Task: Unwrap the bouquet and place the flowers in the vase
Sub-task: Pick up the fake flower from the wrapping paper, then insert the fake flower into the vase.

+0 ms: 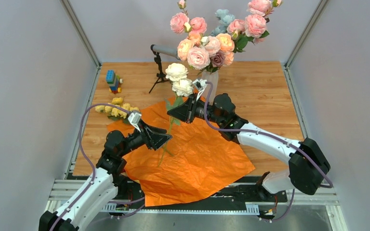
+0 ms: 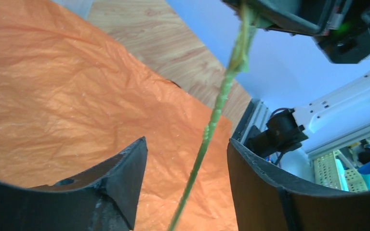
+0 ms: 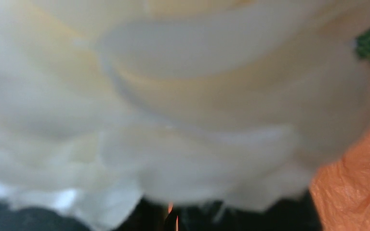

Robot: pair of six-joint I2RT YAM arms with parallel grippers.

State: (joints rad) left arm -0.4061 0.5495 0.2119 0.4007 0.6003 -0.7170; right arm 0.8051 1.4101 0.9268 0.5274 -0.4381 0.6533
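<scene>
The bouquet's orange paper [image 1: 197, 159] lies spread flat on the table. The vase [image 1: 212, 79] stands at the back and holds several pink, peach and blue flowers [image 1: 207, 45]. A cream flower [image 1: 178, 79] with a thin green stem [image 2: 207, 139] is upright over the paper. My right gripper [image 1: 173, 113] is shut on the stem just under the blooms, and cream petals [image 3: 173, 96] fill its wrist view. Lower down, my left gripper [image 1: 166, 138] is open. The stem passes between its fingers [image 2: 125, 178] without touching them.
A black microphone stand [image 1: 159, 72] stands left of the vase. A toy of coloured blocks [image 1: 112, 81] and a yellow lumpy cluster [image 1: 115, 109] lie at the left of the wooden table [image 1: 270, 91]. Grey walls close in both sides.
</scene>
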